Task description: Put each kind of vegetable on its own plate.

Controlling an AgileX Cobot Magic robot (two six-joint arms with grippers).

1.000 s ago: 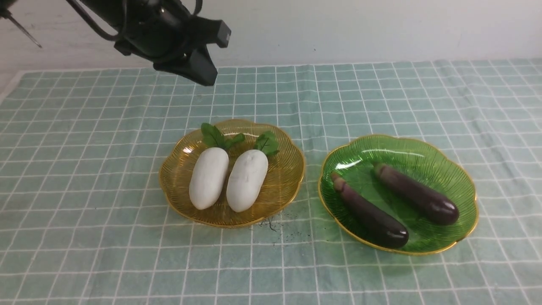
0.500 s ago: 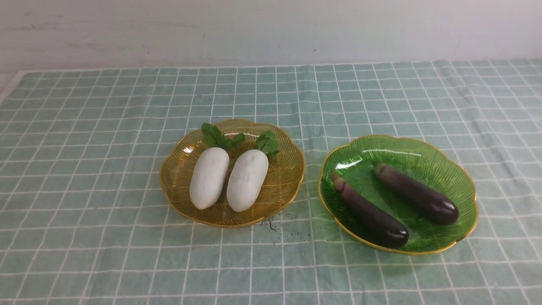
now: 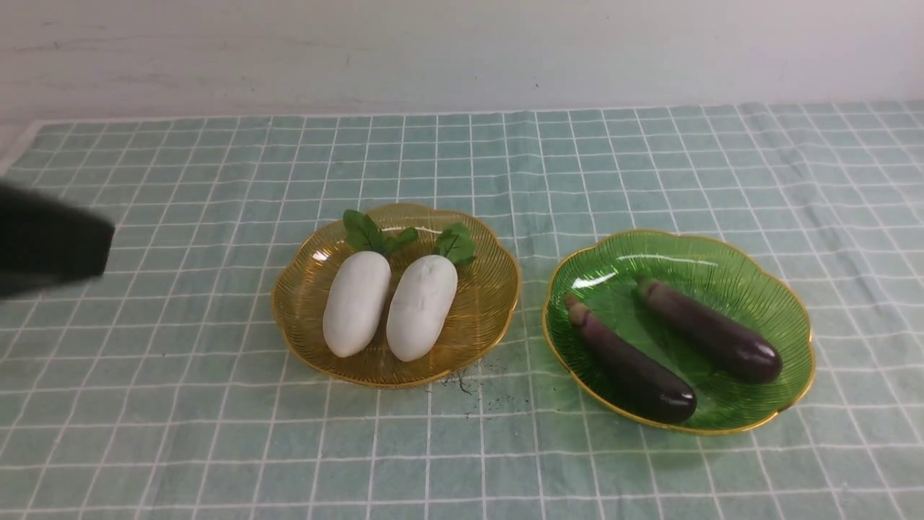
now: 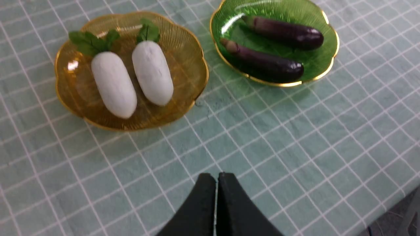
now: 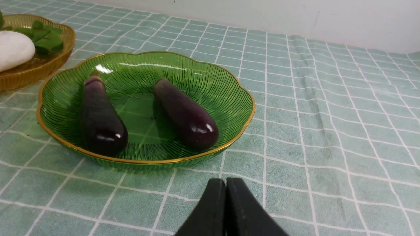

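Two white radishes with green tops lie side by side in the amber plate. Two dark-purple eggplants lie in the green plate to its right. My left gripper is shut and empty, above the cloth on the near side of the amber plate. A blurred black part of the left arm shows at the left edge of the front view. My right gripper is shut and empty, just short of the green plate's near rim.
A green checked cloth covers the table up to a white wall at the back. A small dark smudge marks the cloth in front of the amber plate. A dark edge shows at the corner of the left wrist view.
The left arm, up at the back left a second ago, left the front view and now shows as a dark blur at the left edge. Vegetables and plates have not moved.
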